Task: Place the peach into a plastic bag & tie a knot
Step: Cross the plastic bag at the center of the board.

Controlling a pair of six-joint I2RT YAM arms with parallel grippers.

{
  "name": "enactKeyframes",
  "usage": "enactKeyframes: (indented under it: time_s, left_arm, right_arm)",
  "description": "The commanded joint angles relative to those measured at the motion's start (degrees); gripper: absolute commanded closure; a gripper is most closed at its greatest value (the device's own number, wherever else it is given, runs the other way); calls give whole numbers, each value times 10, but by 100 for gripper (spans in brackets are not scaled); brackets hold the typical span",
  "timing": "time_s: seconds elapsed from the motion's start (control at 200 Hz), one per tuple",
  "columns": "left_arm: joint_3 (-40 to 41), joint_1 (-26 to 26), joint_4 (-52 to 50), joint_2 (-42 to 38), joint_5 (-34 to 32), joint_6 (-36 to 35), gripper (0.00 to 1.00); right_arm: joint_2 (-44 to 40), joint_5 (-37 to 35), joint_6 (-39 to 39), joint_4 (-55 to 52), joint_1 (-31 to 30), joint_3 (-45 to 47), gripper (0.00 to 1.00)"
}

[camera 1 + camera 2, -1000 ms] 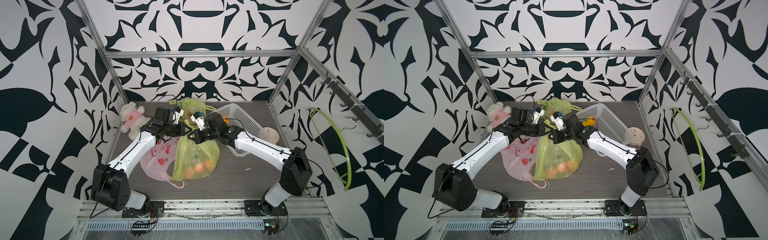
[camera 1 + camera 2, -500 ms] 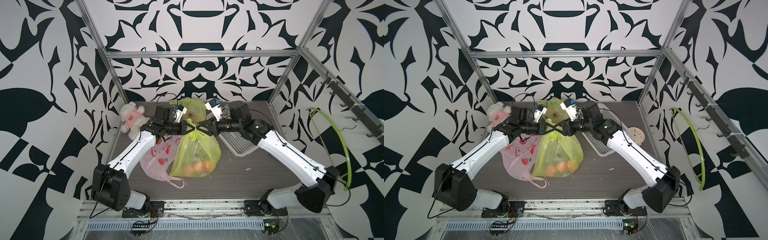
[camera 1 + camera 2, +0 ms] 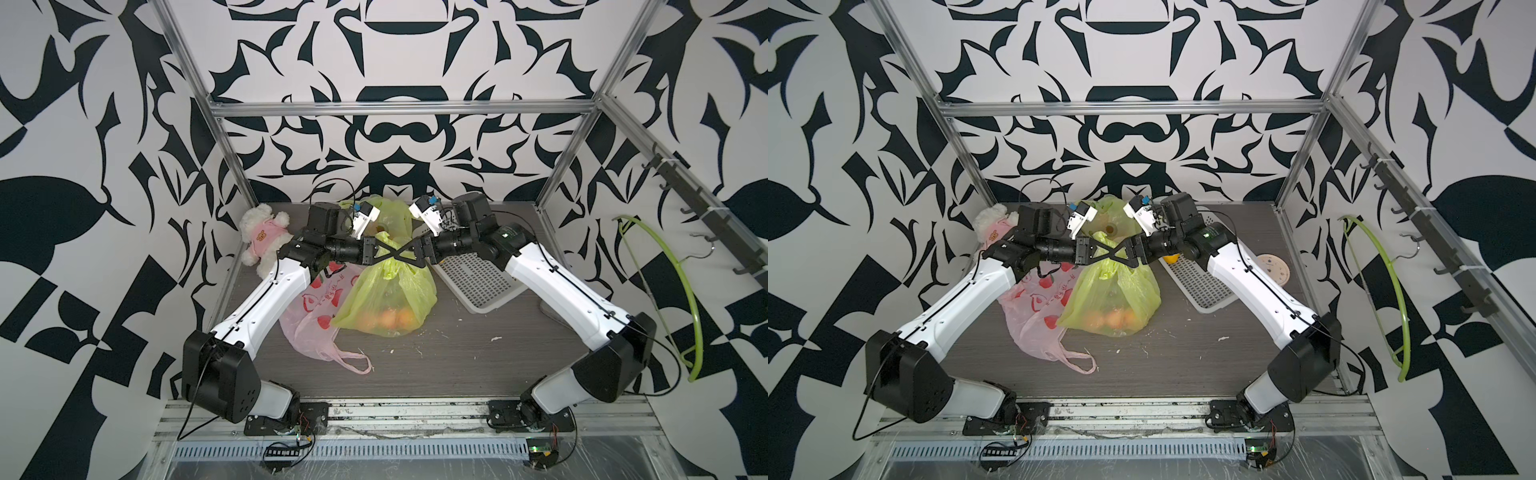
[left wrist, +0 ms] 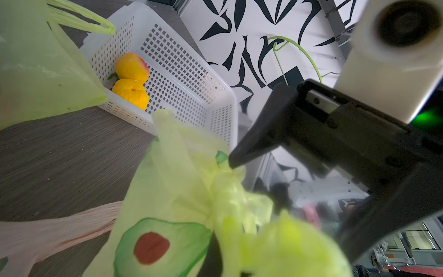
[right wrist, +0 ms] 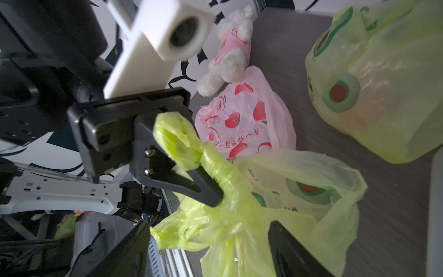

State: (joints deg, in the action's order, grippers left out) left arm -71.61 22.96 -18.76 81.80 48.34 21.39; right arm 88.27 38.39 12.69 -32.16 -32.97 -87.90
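A green plastic bag printed with avocados stands mid-table with orange peaches inside; both top views show it. Its twisted handles rise to where the two grippers meet tip to tip. My left gripper is shut on one twisted handle, seen clearly in the right wrist view. My right gripper is open, its jaws wide apart on either side of the other bunched handle without pinching it. In the left wrist view green plastic hides the left jaws, and a right gripper finger hangs just above the bag.
A white perforated basket right of the bag holds two more peaches. A pink printed bag lies to the left under my left arm. Another green bag and a plush toy sit at the back. A green hanger hangs on the right wall.
My right gripper has opened and let go of the bag's handle, and the right arm has swung up and out to the right. The left gripper keeps its hold.
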Motion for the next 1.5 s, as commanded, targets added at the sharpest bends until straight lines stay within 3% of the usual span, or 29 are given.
enactKeyframes:
  time_s: [0.0, 0.54, 0.775, 0.98, 1.075, 1.12, 1.2, 1.265, 1.495]
  left_arm:
    - [-16, 1, -10, -12, 13, -8, 100]
    - [-24, 1, -13, -8, 10, -3, 100]
    - [-20, 1, -14, -16, 15, -2, 100]
    - [-16, 1, -14, -21, 20, 1, 100]
    - [-15, 1, -17, -25, 19, 0, 100]
    - [-13, 1, -24, -28, 11, -2, 87]
    - [-9, 0, -41, -35, -8, -14, 53]
    - [-3, 0, -54, -42, -22, -22, 38]
    - [22, 3, -84, -46, -73, -59, 28]
  right_arm:
    - [-10, 14, -10, 2, -10, -20, 27]
    - [44, -36, -26, -46, -46, -55, 50]
    - [74, -48, -25, -62, -46, -72, 67]
    - [89, -57, -21, -67, -46, -82, 96]
    - [87, -57, -18, -63, -42, -79, 100]
    - [82, -50, -16, -61, -36, -76, 100]
    - [67, -16, -3, -41, -14, -61, 100]
    - [51, 13, 5, -28, 7, -49, 100]
    - [22, 103, 31, 4, 51, -33, 100]
